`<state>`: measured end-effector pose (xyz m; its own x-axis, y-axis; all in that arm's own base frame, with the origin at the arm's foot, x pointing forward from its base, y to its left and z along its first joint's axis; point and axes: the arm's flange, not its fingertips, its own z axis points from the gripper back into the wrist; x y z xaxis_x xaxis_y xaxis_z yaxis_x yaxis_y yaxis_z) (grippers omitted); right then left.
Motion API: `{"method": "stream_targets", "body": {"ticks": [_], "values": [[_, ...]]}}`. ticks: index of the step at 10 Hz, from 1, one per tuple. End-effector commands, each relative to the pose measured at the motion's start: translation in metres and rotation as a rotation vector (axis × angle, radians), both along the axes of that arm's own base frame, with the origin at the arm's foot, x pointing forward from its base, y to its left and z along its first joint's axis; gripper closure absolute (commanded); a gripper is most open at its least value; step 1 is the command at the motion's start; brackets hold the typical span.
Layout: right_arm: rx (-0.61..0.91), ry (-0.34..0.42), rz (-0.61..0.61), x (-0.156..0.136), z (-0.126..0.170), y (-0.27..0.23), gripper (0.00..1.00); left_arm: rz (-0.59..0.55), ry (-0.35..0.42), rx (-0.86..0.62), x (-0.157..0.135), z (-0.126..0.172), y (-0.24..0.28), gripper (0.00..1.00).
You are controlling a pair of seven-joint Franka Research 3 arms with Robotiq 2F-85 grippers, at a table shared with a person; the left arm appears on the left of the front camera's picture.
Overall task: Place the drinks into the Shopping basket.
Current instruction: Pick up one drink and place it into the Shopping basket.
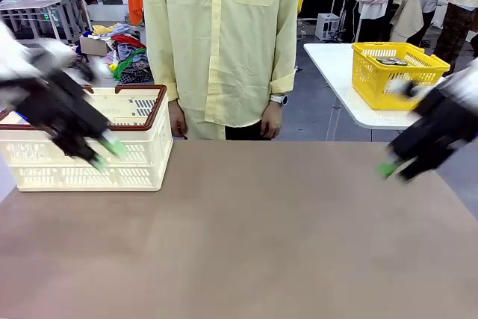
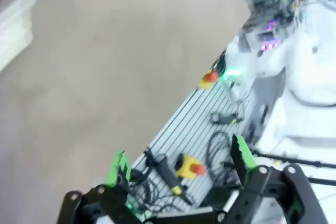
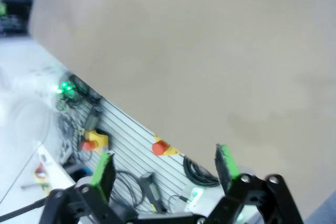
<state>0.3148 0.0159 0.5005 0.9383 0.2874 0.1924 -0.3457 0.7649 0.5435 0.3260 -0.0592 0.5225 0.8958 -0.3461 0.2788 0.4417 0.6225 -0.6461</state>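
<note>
The brown table (image 1: 246, 229) is bare across the middle, in a busy room with clutter and other people at the back. The shopping basket (image 1: 142, 162) sits at the table's far left, part of its front hidden by the left gripper (image 1: 107, 155). That gripper is a blurry smear angled down to the right in front of it. In the left wrist view its fingers (image 2: 242, 153) stand well apart with nothing between them.

A person (image 1: 222, 42) in a pale yellow shirt stands at the far edge, arms hanging down. Further right, a white table (image 1: 336, 72) holds a yellow basket (image 1: 396, 80). What look like the drinks (image 1: 392, 61) show as can tops inside it, too small to tell colours.

The right gripper (image 1: 394, 172) is blurred too, pointing down-left over the table's right edge. Its fingers (image 3: 226, 161) are also spread, holding nothing.
</note>
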Motion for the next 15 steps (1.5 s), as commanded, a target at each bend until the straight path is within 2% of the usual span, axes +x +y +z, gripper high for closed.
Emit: {"method": "stream_targets", "body": {"ticks": [1, 3, 5, 6, 7, 8, 9, 15], "values": [[0.219, -0.091, -0.298, -0.005, 0.041, -0.096, 0.0, 0.318, -0.088, -0.197, 0.0, 0.038, 0.114, 0.0], [0.439, -0.111, -0.585, -0.02, 0.033, -0.195, 0.0, 0.564, -0.117, -0.367, -0.022, 0.027, 0.216, 0.0], [0.595, -0.078, -0.864, -0.044, -0.003, -0.266, 0.0, 0.789, -0.113, -0.544, -0.056, -0.018, 0.289, 0.0], [0.67, -0.066, -0.958, -0.054, -0.019, -0.287, 0.0, 0.867, -0.096, -0.583, -0.071, -0.037, 0.31, 0.0], [0.682, -0.083, -1.045, -0.061, -0.029, -0.296, 0.0, 0.927, -0.096, -0.596, -0.077, -0.047, 0.316, 0.0], [0.583, -0.134, -1.078, -0.057, -0.033, -0.285, 0.0, 1.0, -0.097, -0.483, -0.066, -0.05, 0.305, 0.0], [0.628, -0.01, -0.997, -0.071, -0.029, -0.31, 0.0, 0.919, -0.056, -0.567, -0.088, -0.046, 0.33, 0.0], [0.628, -0.01, -0.997, -0.071, -0.029, -0.31, 0.0, 0.919, -0.056, -0.567, -0.088, -0.046, 0.33, 0.0]]}}
